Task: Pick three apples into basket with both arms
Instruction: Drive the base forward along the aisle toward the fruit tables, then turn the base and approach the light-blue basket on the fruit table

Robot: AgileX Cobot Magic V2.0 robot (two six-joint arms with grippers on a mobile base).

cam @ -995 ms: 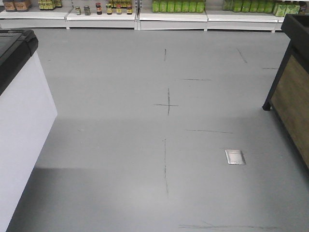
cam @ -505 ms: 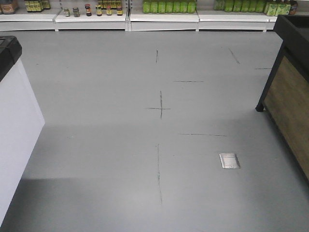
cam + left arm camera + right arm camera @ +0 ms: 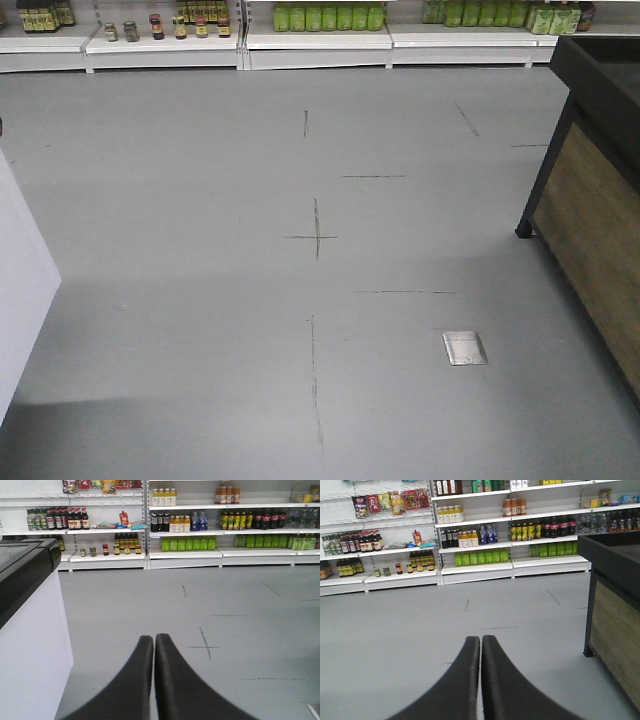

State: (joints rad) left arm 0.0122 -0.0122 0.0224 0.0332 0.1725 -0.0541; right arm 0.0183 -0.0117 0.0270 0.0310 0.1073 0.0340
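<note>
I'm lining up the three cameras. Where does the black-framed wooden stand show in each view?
Front: stand at the right edge, from the top to low down.
Left wrist: not in it.
Right wrist: stand at the right edge.
Shared landmark: row of green bottles at the back.

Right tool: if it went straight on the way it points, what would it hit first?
Nothing nearby: the shut right tool points over bare floor toward the bottle shelves far ahead, likely the first thing met. The wooden stand sits off to its right. Depth is hard to judge.
</note>
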